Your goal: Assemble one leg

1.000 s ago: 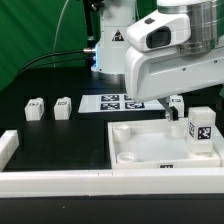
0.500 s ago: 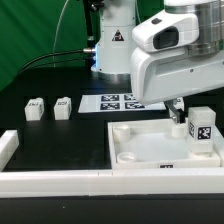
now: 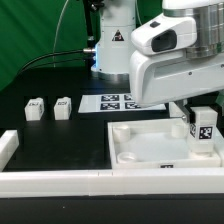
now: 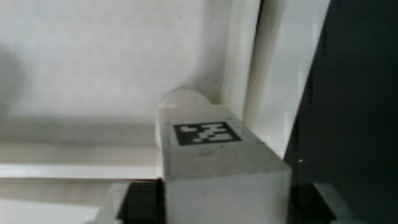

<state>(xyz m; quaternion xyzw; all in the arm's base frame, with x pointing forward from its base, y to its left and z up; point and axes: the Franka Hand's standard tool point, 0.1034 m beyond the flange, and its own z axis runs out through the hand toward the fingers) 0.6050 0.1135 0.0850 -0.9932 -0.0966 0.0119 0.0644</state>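
Note:
My gripper is shut on a small white leg with a black-and-white tag on its side. It holds the leg upright over the corner of the large white panel at the exterior view's right. In the wrist view the leg sits between my two dark fingers, my gripper closed around it, with the panel's raised rim just beyond. Whether the leg touches the panel cannot be told. Two more legs stand on the black table at the left.
The marker board lies behind the panel near the arm's base. A long white ledge runs along the table's front, with a raised white end at the left. The arm's bulk hides the area behind the panel's right side.
My gripper has moved slightly to the exterior view's right and closed on the leg at the panel's right corner. The legs at the left have not moved.

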